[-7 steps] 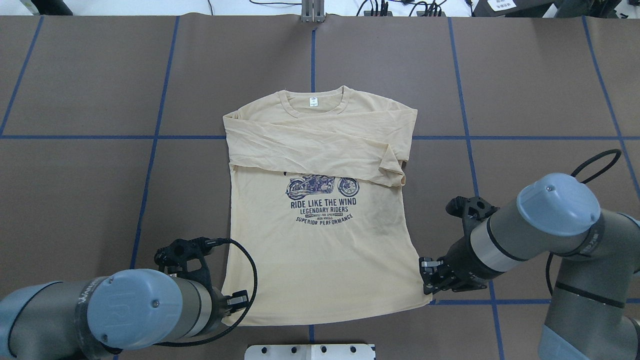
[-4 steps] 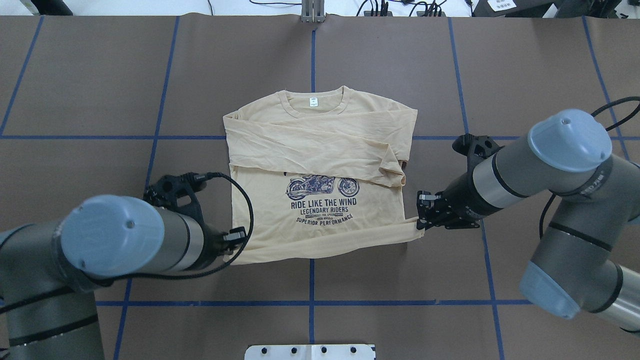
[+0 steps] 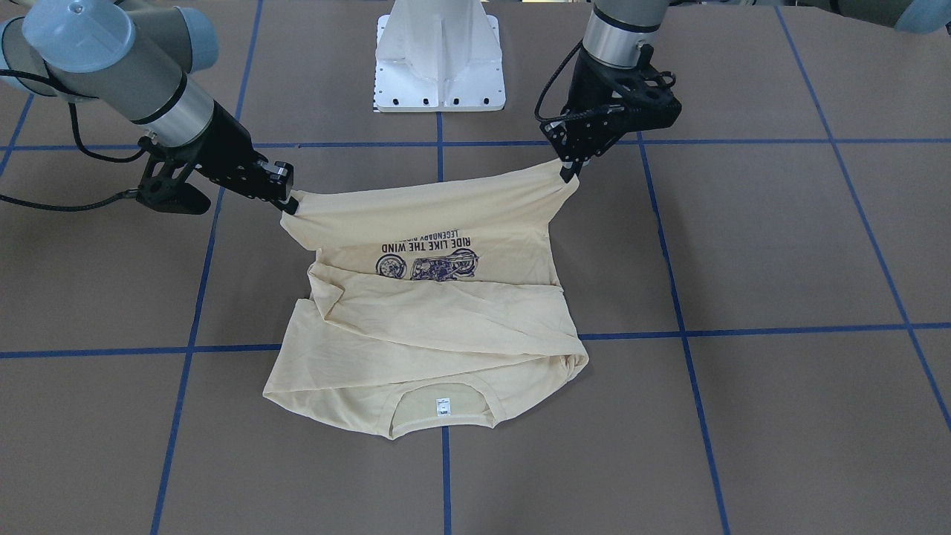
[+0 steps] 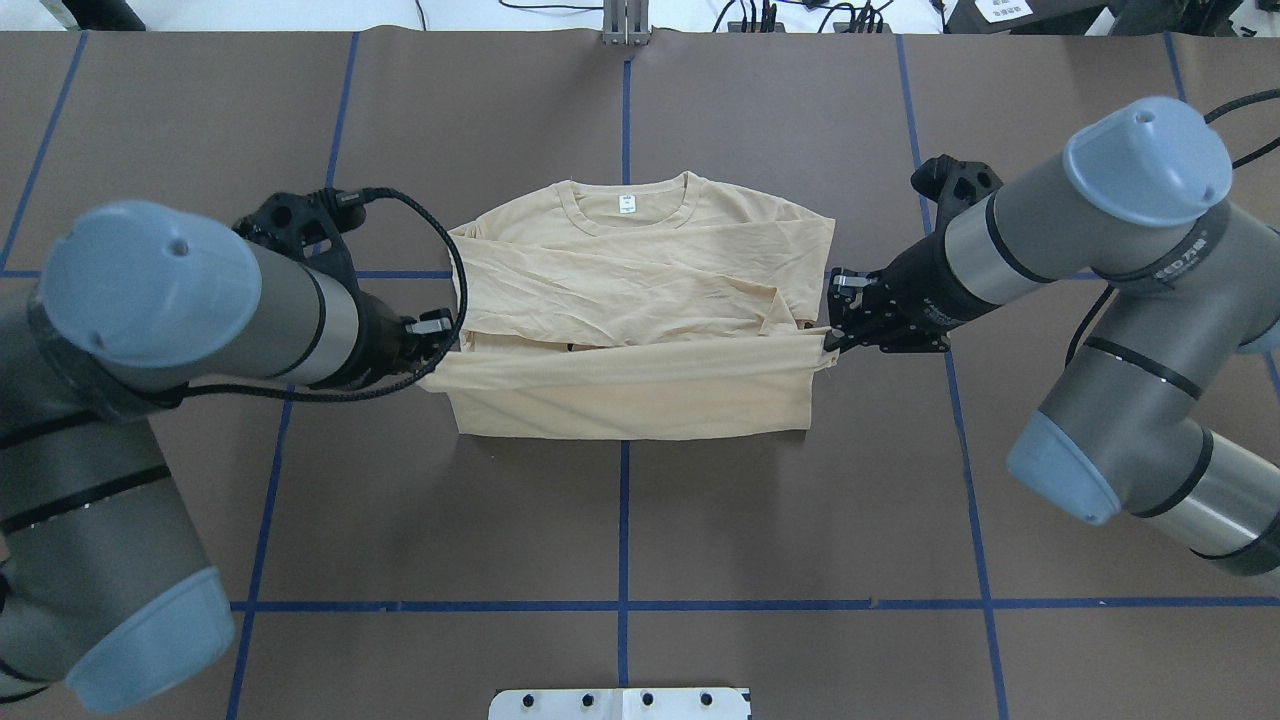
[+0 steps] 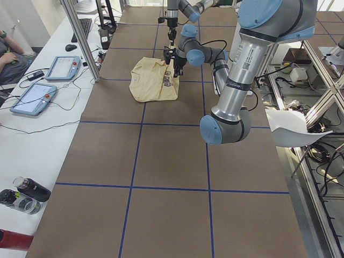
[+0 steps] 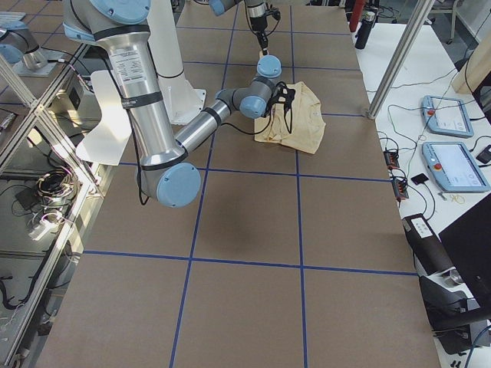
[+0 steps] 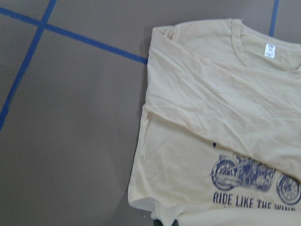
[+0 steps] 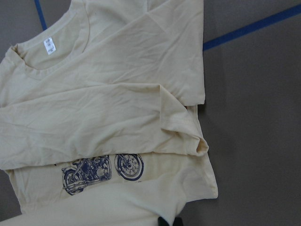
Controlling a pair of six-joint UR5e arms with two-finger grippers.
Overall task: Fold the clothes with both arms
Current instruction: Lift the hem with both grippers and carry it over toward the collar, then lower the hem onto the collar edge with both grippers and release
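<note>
The pale cream-yellow shirt [image 4: 640,270] lies in the middle of the table, collar and white neck label [image 4: 626,204] at the far side, both sleeves folded across the chest. My left gripper [image 4: 432,348] is shut on the left hem corner and my right gripper [image 4: 832,338] is shut on the right hem corner. Between them the hem hangs stretched in the air, doubled over the lower body. From the front-facing camera the left gripper [image 3: 568,169] and right gripper [image 3: 291,205] hold the hem above the navy motorcycle print [image 3: 427,261]. Both wrist views look down on the print [image 7: 254,176] [image 8: 101,172].
The brown table carries blue tape grid lines [image 4: 624,520]. The white pedestal base [image 3: 440,59] stands at the robot's edge. Beyond the far edge, a side bench holds tablets [image 5: 33,97] and bottles [image 5: 27,189], with a metal post [image 5: 80,40] and a person's arm [image 5: 8,54].
Both grippers have carried the hem up and away from the robot toward the collar. The lower body now doubles over and covers the print in the overhead view.
</note>
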